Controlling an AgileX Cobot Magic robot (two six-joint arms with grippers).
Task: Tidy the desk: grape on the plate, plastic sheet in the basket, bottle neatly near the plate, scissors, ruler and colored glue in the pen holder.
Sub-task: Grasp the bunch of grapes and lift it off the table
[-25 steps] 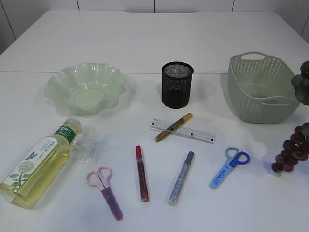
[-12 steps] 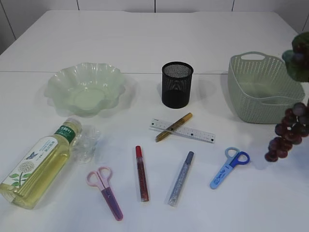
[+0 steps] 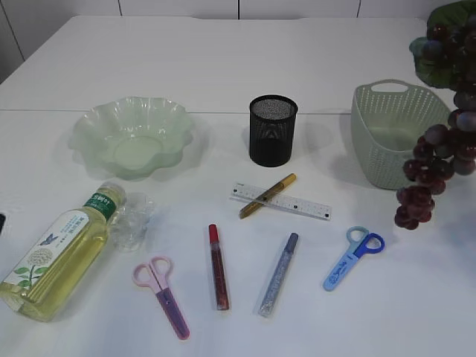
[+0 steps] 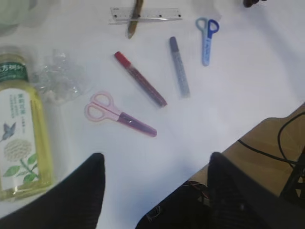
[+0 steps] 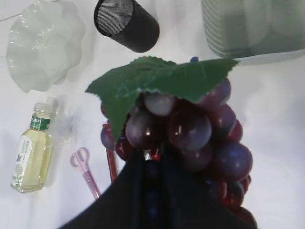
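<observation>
White tabletop fills the exterior view, where the grape bunch hangs in the air at the right edge in front of the green basket, its top and leaf cut off by the frame; neither gripper can be seen here. A second ago the bunch lay low at the right edge beside the basket; now it is raised higher and further in. Everything else is where it was: one green plate, one black mesh pen holder, one bottle lying on its side with the crumpled plastic sheet just beside its cap, one ruler with a gold glue pen across it, a red glue pen, a silver glue pen, pink scissors and blue scissors: three glue pens, two scissors. From the left wrist view, the left gripper hovers with its jaws spread wide and empty above the table edge, near the pink scissors; the gold glue pen is cut off at the top. From the right wrist view, the right gripper is clamped on the grape bunch, which hides its fingertips and much of the desk below; the plate, pen holder and basket show beyond it.
</observation>
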